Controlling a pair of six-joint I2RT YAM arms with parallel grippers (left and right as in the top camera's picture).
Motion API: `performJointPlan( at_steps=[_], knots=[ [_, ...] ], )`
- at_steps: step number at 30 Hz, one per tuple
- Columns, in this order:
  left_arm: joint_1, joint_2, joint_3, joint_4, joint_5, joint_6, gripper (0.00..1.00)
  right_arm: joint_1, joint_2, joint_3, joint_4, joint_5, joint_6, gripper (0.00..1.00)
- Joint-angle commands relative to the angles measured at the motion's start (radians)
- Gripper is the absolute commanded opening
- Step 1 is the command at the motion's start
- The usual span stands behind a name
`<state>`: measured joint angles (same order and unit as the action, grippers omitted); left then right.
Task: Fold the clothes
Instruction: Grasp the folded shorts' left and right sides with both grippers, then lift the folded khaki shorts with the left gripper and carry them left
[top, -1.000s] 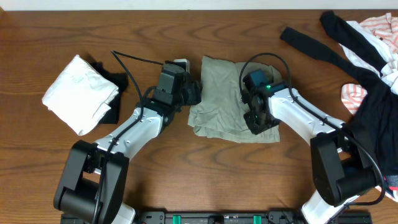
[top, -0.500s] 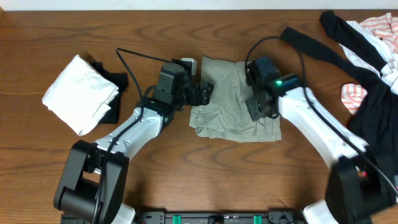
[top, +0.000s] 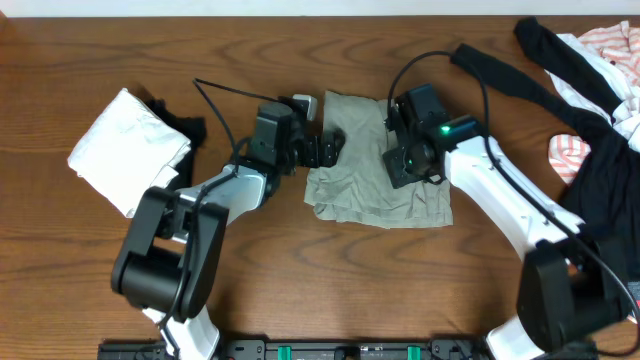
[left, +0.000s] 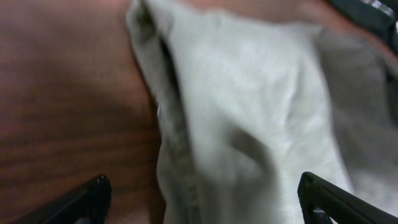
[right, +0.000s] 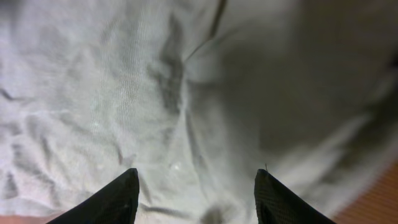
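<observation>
The pale sage shorts lie folded into a rough rectangle at the table's middle. They cover the right part of the left wrist view and fill the right wrist view, wrinkled. My left gripper is open at the shorts' left edge, its fingers spread either side of the folded hem. My right gripper is open and hovers above the shorts' right half, its fingers apart with nothing between them.
A white folded cloth bundle with a dark item under it lies at the left. Black and pink-and-white striped garments are heaped at the right edge. Bare wood table lies in front.
My right gripper rose off the shorts' lower right part and moved up and left over their middle. My left gripper opened and shifted slightly right at the left edge.
</observation>
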<state>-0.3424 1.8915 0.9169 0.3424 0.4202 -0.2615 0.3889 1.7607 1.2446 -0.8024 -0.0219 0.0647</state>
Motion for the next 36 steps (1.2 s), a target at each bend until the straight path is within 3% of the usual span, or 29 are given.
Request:
performJointPlan(
  at_steps=[1, 5, 8, 14, 18, 24, 29, 31, 33, 36],
  knots=[
    [0.002, 0.041, -0.002, 0.008, 0.022, 0.010, 0.97, -0.008, 0.057, 0.003, 0.001, -0.050, 0.009, 0.57],
    [0.002, 0.073, -0.002, 0.014, 0.044, 0.010, 1.00, -0.008, 0.112, 0.003, -0.002, -0.050, 0.009, 0.53],
    [0.000, 0.089, -0.002, 0.016, 0.149, 0.010, 1.00, -0.009, 0.131, 0.003, -0.001, -0.050, 0.009, 0.53],
    [-0.023, 0.126, -0.002, -0.076, 0.198, -0.005, 0.94, -0.009, 0.132, 0.003, -0.002, -0.047, 0.009, 0.51],
    [-0.030, 0.127, -0.002, -0.132, 0.322, -0.031, 0.84, -0.009, 0.132, 0.003, -0.008, -0.047, 0.009, 0.50],
    [-0.029, 0.124, -0.002, -0.082, 0.524, -0.152, 0.71, -0.009, 0.132, 0.003, -0.013, -0.047, 0.009, 0.49],
    [-0.029, 0.124, -0.002, 0.004, 0.549, -0.190, 0.52, -0.009, 0.132, 0.003, -0.022, -0.047, 0.009, 0.47],
    [-0.029, 0.123, -0.002, 0.045, 0.552, -0.197, 0.34, -0.009, 0.132, 0.003, -0.023, -0.047, 0.009, 0.47],
    [-0.029, 0.121, -0.002, 0.097, 0.552, -0.197, 0.06, -0.009, 0.132, 0.003, -0.023, -0.047, 0.009, 0.46],
    [-0.024, 0.109, 0.000, 0.116, 0.541, -0.197, 0.06, -0.009, 0.130, 0.003, -0.024, -0.047, 0.009, 0.45]
  ],
)
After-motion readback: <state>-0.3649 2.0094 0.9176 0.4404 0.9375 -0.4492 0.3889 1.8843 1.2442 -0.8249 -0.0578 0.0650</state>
